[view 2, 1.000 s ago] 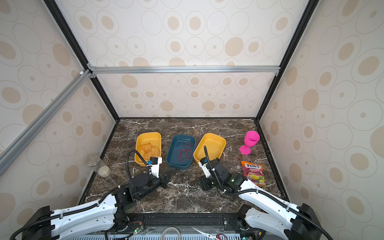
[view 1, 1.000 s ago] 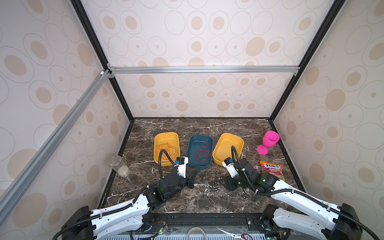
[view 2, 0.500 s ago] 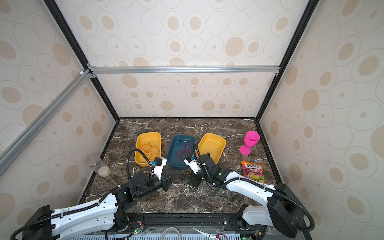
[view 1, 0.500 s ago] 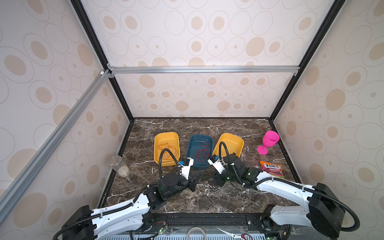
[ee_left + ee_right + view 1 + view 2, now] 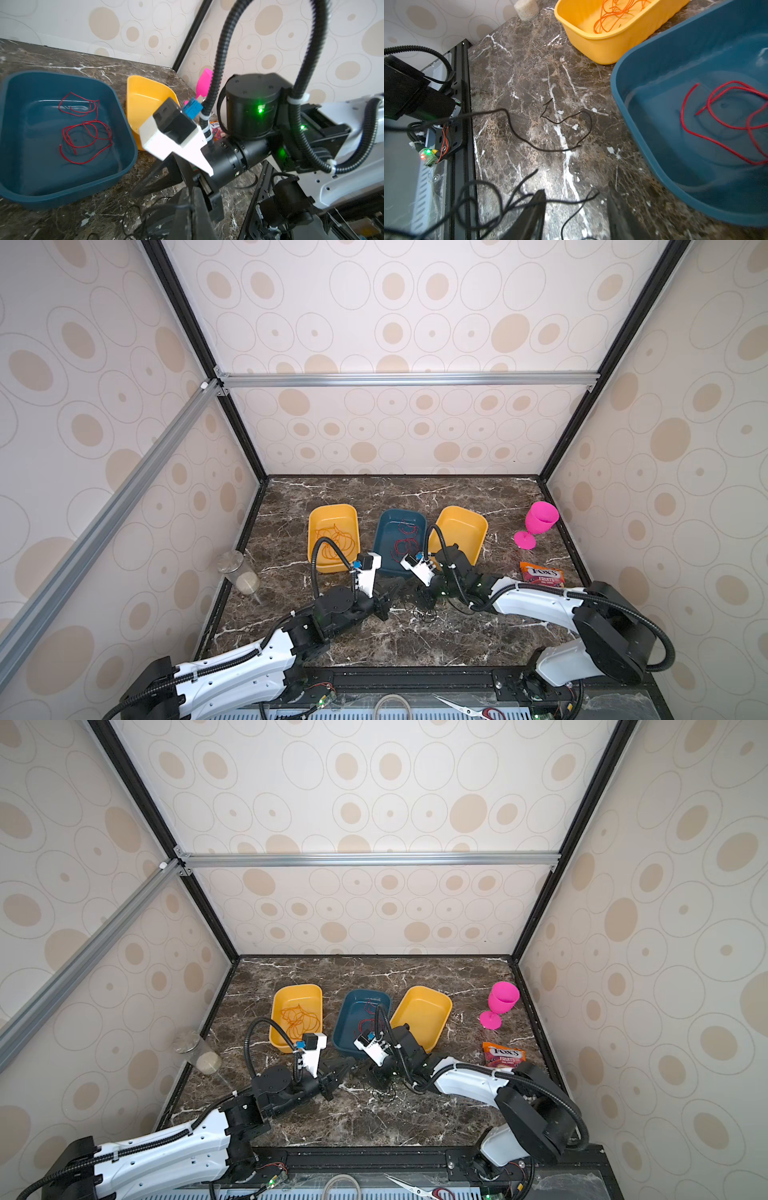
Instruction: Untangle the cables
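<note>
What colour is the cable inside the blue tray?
The cable is red; the right wrist view shows it best.

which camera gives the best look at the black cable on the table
The right wrist view: the black cable lies sharp, its loops plain against the table. In both top views it is a small dark tangle. The left wrist view catches only blurred bits.

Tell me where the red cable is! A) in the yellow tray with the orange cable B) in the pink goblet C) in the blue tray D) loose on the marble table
C, because the red cable lies in loops on the floor of the blue tray.
</note>
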You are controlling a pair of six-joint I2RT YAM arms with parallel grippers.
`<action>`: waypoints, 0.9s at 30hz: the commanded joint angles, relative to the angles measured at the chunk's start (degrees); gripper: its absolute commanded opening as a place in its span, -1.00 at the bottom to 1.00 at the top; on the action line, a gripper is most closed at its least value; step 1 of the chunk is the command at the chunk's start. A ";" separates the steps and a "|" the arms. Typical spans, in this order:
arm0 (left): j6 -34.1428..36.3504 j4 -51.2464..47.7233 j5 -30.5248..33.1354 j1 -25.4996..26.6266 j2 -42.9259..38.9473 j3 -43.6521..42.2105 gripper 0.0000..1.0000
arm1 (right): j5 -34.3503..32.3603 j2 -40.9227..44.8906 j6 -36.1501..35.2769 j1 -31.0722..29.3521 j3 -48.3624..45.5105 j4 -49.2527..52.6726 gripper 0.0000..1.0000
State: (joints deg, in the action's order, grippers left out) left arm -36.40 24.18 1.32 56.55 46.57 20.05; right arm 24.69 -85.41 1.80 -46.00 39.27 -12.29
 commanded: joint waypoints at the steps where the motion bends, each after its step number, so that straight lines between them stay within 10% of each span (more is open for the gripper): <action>1: -2.03 -0.10 4.68 -0.91 -2.93 0.92 -1.00 | 2.10 -3.65 -0.62 -1.75 2.60 -4.64 -0.07; 11: -4.02 -3.48 7.60 -3.43 -7.22 -0.39 -1.00 | -1.76 -1.71 3.54 -1.73 -1.74 -6.80 -1.00; 27: -10.29 -11.63 10.93 -9.75 -12.48 -2.91 -1.00 | -15.62 16.17 11.74 -0.57 -10.52 11.75 -1.00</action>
State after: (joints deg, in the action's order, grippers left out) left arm -44.60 13.89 11.73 47.62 34.46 16.97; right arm 12.56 -71.57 11.09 -46.89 29.80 -5.41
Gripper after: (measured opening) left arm 0.047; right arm 0.049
